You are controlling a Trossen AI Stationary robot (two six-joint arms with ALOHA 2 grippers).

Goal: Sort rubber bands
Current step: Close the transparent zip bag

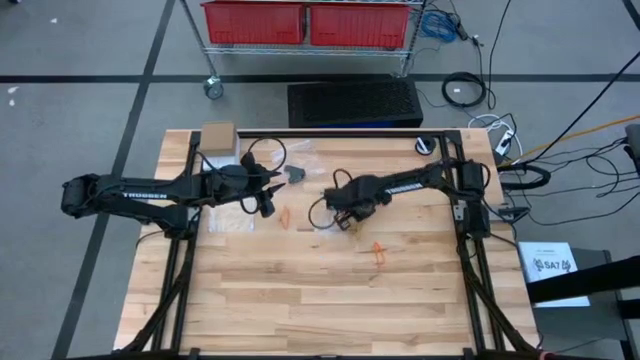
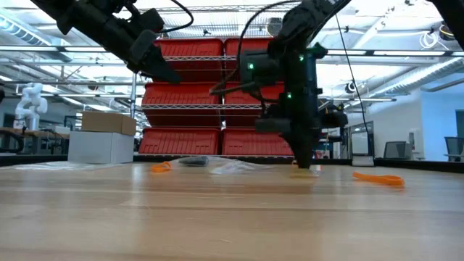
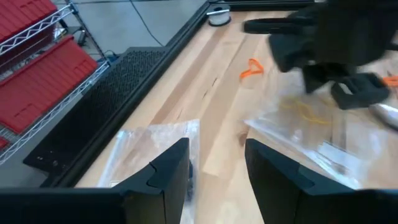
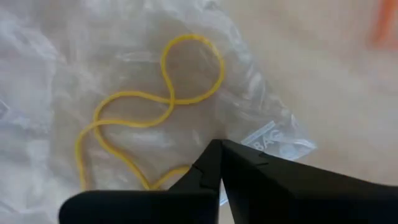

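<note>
One yellow rubber band [image 4: 149,112] partly hidden behind right hand [image 4: 217,152], seemingly closed.

My right gripper [image 4: 219,163] covers the lower end of the yellow rubber band [image 4: 163,93], so I cannot see where that loop closes; its fingers meet in front of it. The clear bag [image 4: 261,134] under it runs off the frame on several sides, and its printed label is cut short by my finger. An orange smear [image 4: 382,22] at the corner is too blurred to name. From my left wrist, my right arm [image 3: 336,43] is a dark blur hiding part of that same bag [image 3: 311,134]. From above, the bags are too faint to outline.
</note>
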